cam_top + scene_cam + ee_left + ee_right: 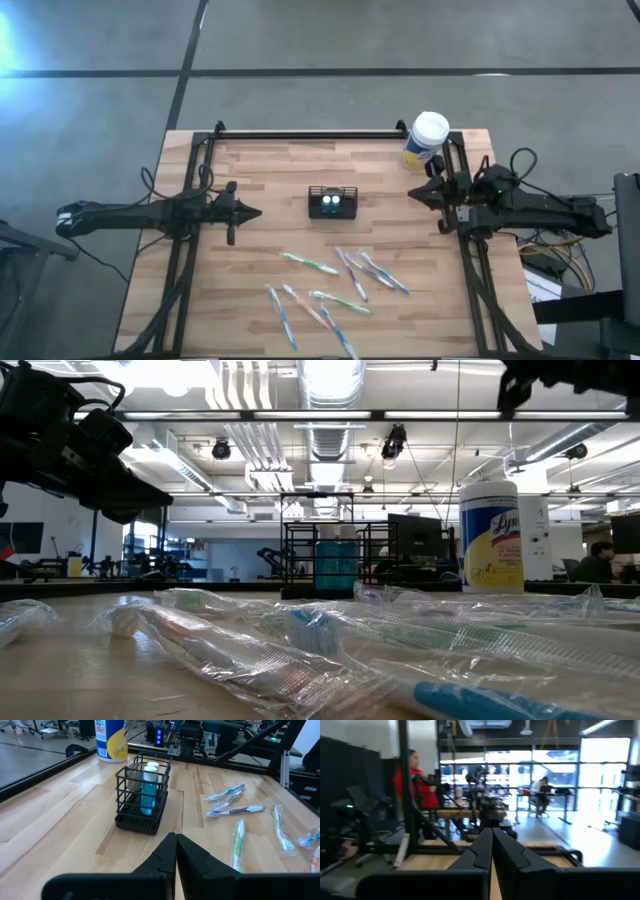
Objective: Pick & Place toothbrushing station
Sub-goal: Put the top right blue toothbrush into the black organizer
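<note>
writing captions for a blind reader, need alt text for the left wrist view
A small black wire-mesh holder stands upright on a wooden table, with blue bottles inside, ahead of the left pincer, whose fingers are shut and empty. Wrapped toothbrushes lie scattered to one side, and a white canister with a yellow label stands beyond the holder.

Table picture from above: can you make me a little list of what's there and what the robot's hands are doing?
holder: black wire-mesh toothbrushing station, mid-table, upright, blue bottles inside
toothbrushes: wrapped toothbrushes scattered flat on the near half of the table
canister: white-lidded canister at the far right corner
left gripper: shut, empty, left of the holder
right gripper: shut, empty, right of the holder
task: holder not yet picked up
</note>
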Available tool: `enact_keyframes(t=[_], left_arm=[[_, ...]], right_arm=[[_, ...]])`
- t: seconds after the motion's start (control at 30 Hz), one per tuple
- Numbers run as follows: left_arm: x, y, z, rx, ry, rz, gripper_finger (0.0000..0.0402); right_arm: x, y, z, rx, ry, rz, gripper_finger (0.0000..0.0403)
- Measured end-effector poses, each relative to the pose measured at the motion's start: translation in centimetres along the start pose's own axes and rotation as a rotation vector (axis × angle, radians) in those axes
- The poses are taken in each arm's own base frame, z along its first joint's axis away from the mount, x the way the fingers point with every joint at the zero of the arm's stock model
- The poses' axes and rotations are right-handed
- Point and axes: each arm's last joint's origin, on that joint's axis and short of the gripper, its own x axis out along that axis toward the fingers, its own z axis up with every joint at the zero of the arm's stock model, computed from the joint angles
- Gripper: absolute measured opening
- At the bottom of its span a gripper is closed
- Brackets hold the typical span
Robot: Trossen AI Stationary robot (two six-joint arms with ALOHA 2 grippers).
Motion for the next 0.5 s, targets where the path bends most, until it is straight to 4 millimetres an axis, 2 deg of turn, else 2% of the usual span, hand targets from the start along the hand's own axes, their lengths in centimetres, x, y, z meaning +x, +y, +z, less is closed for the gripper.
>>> enact_keyframes(t=[0.27,0.5], left_arm=[[0.0,0.0,0.0,-0.001,0.001,0.000,0.0014],[0.0,0.0,0.0,-0.001,0.001,0.000,0.0014]], right_arm=[[-1.3,-0.6,-4.4,0.043,-0.005,-0.206,0.0008],[-1.5,-0.1,-6.2,0.074,0.022,-0.160,0.0008]])
